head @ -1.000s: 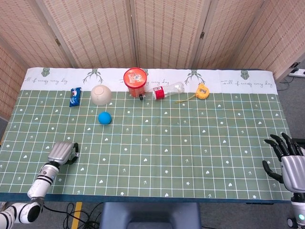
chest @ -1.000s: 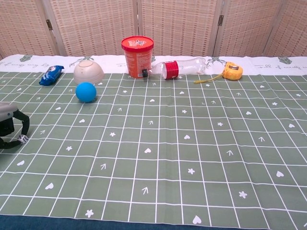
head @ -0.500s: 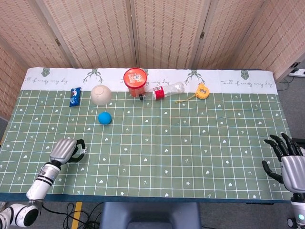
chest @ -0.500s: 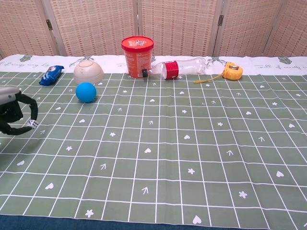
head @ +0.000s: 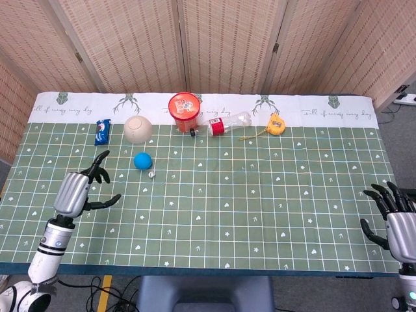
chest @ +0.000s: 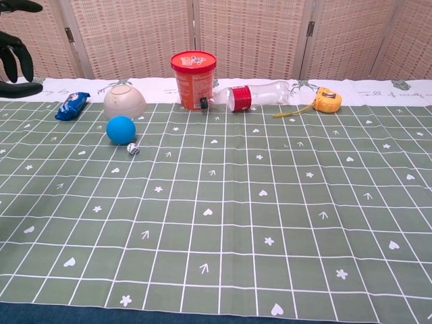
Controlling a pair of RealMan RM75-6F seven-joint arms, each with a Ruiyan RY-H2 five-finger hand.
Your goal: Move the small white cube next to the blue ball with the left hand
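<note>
The small white cube [head: 152, 174] [chest: 133, 148] lies on the green cloth just right of and in front of the blue ball [head: 143, 160] [chest: 121, 129], a short gap from it. My left hand [head: 78, 190] is raised to the left of the ball with its fingers spread and nothing in them; in the chest view only its dark fingers [chest: 15, 54] show at the top left corner. My right hand [head: 395, 222] hovers above the table's right front edge, fingers apart and empty.
Along the back stand a blue snack packet [head: 102, 132], an upturned beige bowl [head: 138, 128], a red tub [head: 184, 110], a lying plastic bottle [head: 227, 123] and a yellow tape measure [head: 276, 123].
My left hand carried the cube from the front left towards the ball, let it go beside the ball, then rose and opened away to the left. The right hand barely moved.
</note>
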